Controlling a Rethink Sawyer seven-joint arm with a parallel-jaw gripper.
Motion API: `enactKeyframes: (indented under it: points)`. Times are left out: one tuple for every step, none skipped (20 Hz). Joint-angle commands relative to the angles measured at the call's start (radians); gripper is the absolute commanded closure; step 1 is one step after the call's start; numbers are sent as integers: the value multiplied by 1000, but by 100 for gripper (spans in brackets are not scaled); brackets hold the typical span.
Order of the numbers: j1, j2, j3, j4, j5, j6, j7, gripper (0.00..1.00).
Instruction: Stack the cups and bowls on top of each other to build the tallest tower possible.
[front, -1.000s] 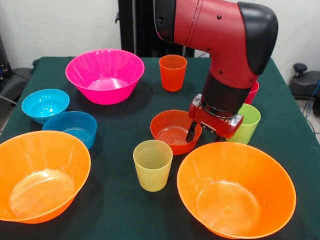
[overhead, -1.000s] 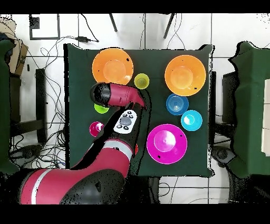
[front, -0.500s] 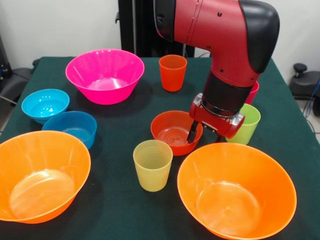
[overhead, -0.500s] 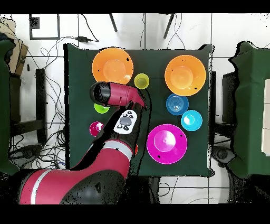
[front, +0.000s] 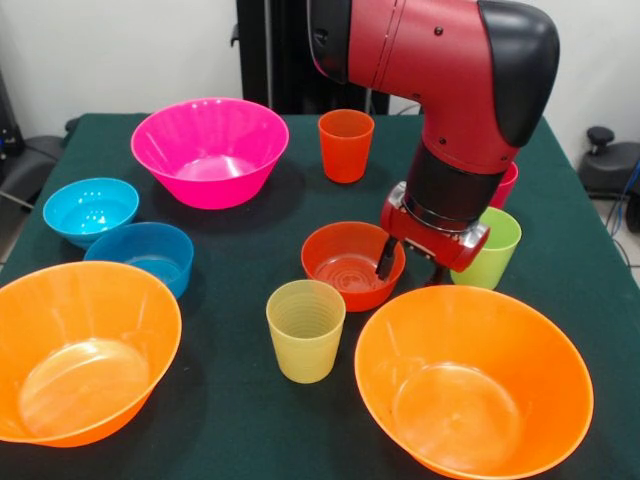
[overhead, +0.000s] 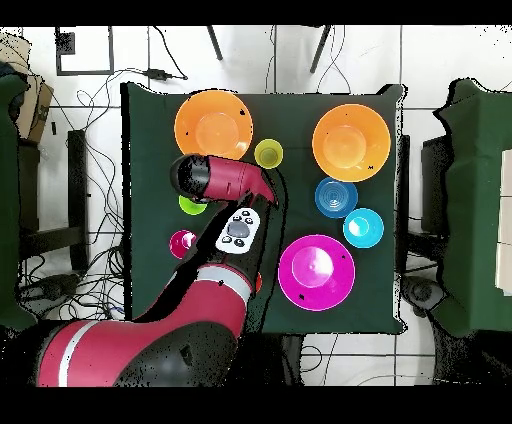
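- Looking at the red-orange bowl (front: 350, 262), we see a small, round, translucent dish standing upright on the green tabletop (front: 240, 400), mid-table between the orange cup (front: 346, 144) and the yellow cup (front: 305, 329).
- We find the gripper (front: 410, 268) low over that bowl's right rim, one dark finger (front: 385, 262) reaching inside it.
- The gripper is spread, not pinching the rim.
- We see the lime green cup (front: 488, 245) just behind it.

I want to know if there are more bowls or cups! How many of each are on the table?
Bowls: 6 (two orange, pink, red-orange, two blue)
Cups: 4 (yellow, orange, green, red-pink)
Total: 10, more bowls.
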Motion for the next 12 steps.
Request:
enactKeyframes:
  points:
    - [3,16,120,-47,30,110,137,0]
    - [9,17,109,-59,31,126,146,0]
    - [5,16,103,-70,30,140,144,0]
    - [9,13,91,-86,26,164,145,0]
    - [16,-2,88,-71,23,165,146,0]
    - [17,-8,85,-77,23,184,145,0]
    - [20,-14,84,-73,22,185,145,0]
    - [23,-20,83,-70,21,187,145,0]
    - [17,-20,85,-68,20,182,139,0]
    - [16,-14,87,-79,22,178,141,0]
    - [15,-11,84,-85,22,174,142,0]
    - [14,-8,82,-91,22,169,144,0]
